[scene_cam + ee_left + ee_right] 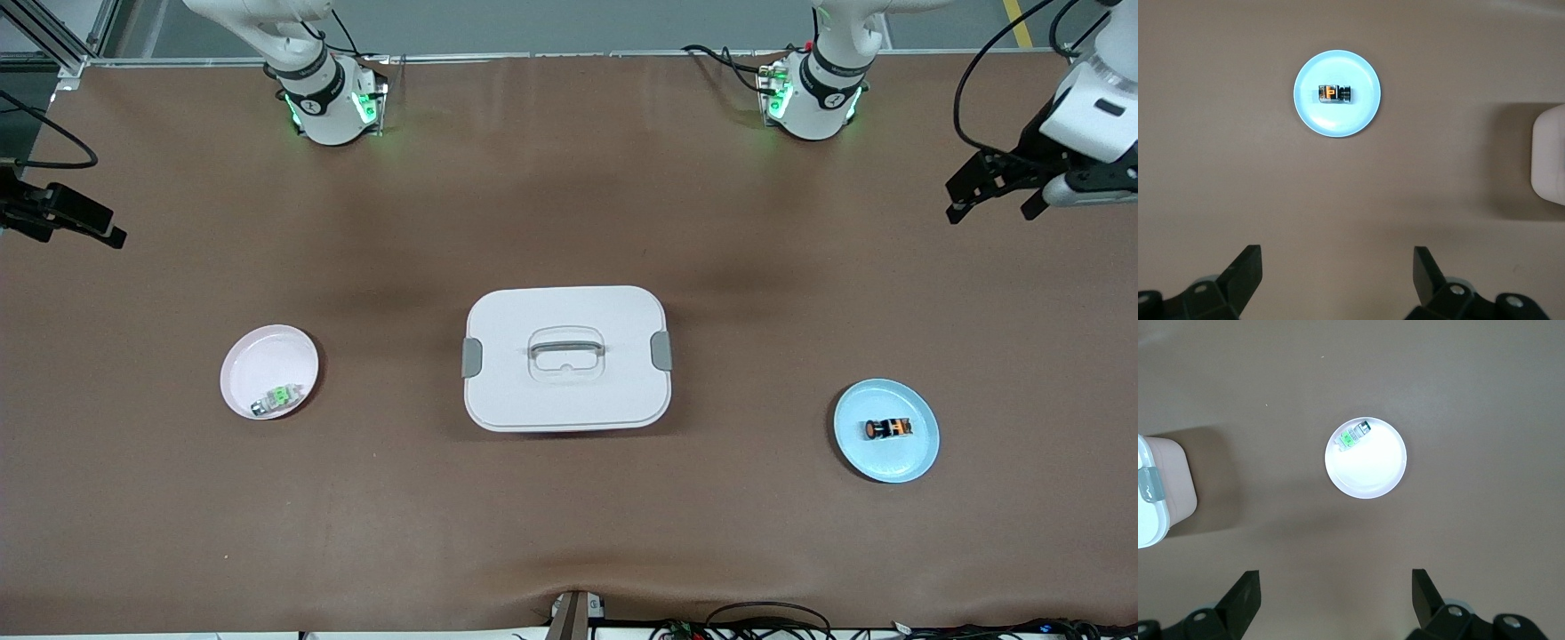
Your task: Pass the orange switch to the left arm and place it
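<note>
The orange switch [889, 428] [1335, 94] lies on its side on a small blue plate [920, 455] [1338, 125] toward the left arm's end of the table. The white box [516, 320] with grey latches stands mid-table, lid on; one corner of it [1550, 157] [1158, 487] shows in each wrist view. High over the table edge at its own end, away from the plate, my left gripper [994, 212] [1338, 263] is open and empty. My right gripper [78, 233] [1336, 587] hangs open and empty over its end of the table.
A pink plate [258, 356] [1368, 472] toward the right arm's end holds a green-and-clear component [276, 398] [1353, 435]. Both arm bases [324, 102] [813, 98] stand at the table's edge farthest from the front camera. Brown tabletop lies between the box and each plate.
</note>
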You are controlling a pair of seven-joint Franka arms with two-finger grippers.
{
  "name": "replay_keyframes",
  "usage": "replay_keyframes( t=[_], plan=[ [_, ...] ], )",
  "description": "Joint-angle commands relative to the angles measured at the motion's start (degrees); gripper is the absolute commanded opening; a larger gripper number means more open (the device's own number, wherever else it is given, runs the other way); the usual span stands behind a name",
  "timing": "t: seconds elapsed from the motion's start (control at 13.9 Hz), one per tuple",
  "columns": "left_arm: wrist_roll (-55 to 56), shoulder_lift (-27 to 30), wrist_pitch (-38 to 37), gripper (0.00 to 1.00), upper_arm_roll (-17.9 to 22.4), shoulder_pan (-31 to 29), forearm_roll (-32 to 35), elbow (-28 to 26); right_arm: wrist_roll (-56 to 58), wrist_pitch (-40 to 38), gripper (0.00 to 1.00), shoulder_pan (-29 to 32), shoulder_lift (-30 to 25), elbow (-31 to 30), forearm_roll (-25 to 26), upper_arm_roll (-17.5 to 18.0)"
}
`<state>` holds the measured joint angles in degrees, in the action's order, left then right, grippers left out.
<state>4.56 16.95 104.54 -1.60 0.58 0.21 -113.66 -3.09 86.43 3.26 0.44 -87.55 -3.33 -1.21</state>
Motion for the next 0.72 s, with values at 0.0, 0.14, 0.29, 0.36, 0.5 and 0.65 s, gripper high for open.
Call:
replay_keyframes(
  t=[0.0,0.14,0.29,0.36,0.5,0.65],
  plan=[
    [-1.31,-1.04,-5.82,1.00,0.10,0.30,-1.09,5.63,-0.60,-0.12,1.00,0.17,-0.53,0.18,-0.71,0.15],
    [-1.22,-2.00,-8.29,1.00,0.10,0.30,-1.09,8.88,-0.60,-0.12,1.00,0.17,-0.36,0.18,-0.71,0.15],
    [-0.87,-4.19,-8.74,1.00,0.10,0.30,-1.09,12.04,-0.60,-0.12,1.00,0.17,-0.53,0.18,-0.71,0.06],
    [-0.60,-6.21,-8.91,1.00,0.10,0.47,-1.09,14.49,-0.60,-0.12,1.00,0.26,-0.53,0.18,-0.71,0.06],
    [-0.43,-10.25,-11.54,1.00,0.02,0.74,-1.09,19.76,-0.60,-0.12,1.00,0.17,-0.53,0.18,-0.71,0.06],
    [-0.25,-14.12,-14.87,1.00,0.10,0.65,-1.09,24.00,-0.51,-0.12,1.00,0.17,-0.53,0.18,-0.71,0.06]
  ],
)
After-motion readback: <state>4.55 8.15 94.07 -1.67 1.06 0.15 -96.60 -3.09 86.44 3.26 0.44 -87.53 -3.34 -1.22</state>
